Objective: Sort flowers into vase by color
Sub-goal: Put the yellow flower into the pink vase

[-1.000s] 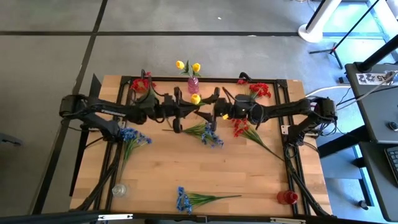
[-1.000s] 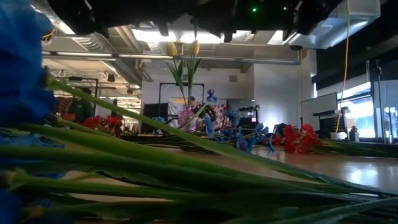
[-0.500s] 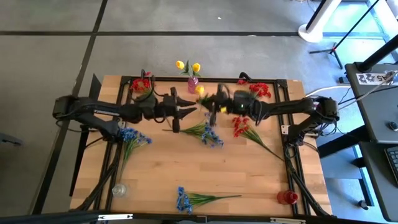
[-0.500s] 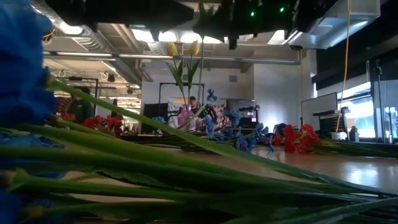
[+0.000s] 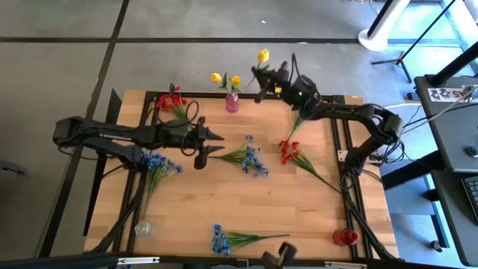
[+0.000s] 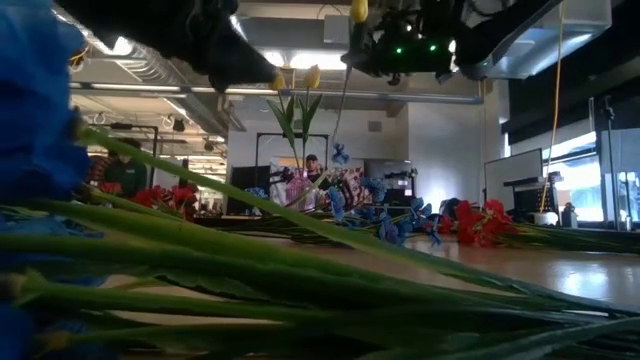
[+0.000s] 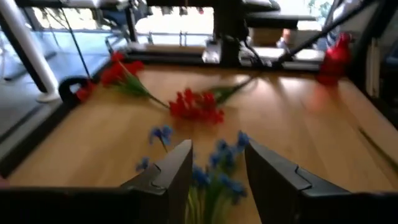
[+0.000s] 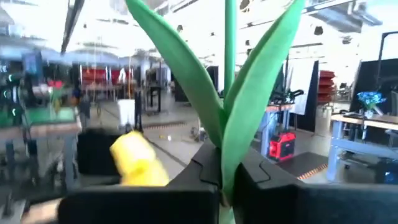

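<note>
Blue flowers [image 5: 250, 158] before left tool [image 5: 211, 143]

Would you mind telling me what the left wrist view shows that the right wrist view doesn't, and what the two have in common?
Only the left wrist view shows the wooden table with blue flowers near the open left claw, red flowers farther off, and a red vase. Only the right wrist view shows the yellow tulip's green stem and leaves clamped in the right claw, plus a blurred yellow bloom. Both show their own claw's dark fingers and the room beyond the table.
</note>
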Controlling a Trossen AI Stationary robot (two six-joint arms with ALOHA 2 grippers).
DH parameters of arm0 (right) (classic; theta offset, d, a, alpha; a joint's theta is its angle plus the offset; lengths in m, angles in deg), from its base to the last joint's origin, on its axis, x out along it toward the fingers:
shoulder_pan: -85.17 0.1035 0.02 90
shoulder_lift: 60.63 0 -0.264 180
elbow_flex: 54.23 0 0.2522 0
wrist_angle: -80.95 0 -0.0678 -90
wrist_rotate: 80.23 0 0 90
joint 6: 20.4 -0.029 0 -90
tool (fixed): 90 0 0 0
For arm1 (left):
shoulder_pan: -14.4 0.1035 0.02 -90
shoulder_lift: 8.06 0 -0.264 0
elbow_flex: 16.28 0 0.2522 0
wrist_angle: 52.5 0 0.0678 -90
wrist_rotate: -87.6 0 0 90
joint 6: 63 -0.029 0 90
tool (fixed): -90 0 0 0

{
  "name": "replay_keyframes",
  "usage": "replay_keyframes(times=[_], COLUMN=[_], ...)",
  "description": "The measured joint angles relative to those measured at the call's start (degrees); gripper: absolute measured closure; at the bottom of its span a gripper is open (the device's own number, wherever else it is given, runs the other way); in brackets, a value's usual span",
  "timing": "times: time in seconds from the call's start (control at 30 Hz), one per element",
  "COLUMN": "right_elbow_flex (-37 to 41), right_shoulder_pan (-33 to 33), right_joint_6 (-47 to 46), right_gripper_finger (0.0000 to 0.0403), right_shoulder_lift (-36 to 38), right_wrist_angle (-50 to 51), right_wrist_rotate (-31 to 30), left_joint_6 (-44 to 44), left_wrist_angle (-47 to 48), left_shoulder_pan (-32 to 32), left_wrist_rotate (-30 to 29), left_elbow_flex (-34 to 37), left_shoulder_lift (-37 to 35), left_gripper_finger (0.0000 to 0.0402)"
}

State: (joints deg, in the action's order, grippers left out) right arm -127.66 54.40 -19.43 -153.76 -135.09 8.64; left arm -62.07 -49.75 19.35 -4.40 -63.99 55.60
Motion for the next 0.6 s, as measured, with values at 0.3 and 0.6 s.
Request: replay_keyframes(times=[0.3,0.6], right_elbow_flex=[-13.1,-14.3], right_shoulder_pan=[-1.8,-1.9], right_joint_6=[-6.3,-6.5], right_gripper_finger=[0.0392,0.0388], right_shoulder_lift=[-9.5,-10.3], right_wrist_angle=[7.7,12.0], right_wrist_rotate=[9.0,10.8], left_joint_6=[1.4,3.0], left_wrist_angle=[-0.8,-6.8], left_shoulder_pan=[-2.8,-2.8], left_wrist_rotate=[-0.5,-1.9], left_elbow_flex=[4.7,7.9], left_shoulder_lift=[0.0,0.0], left_gripper_finger=[0.0266,0.0266])
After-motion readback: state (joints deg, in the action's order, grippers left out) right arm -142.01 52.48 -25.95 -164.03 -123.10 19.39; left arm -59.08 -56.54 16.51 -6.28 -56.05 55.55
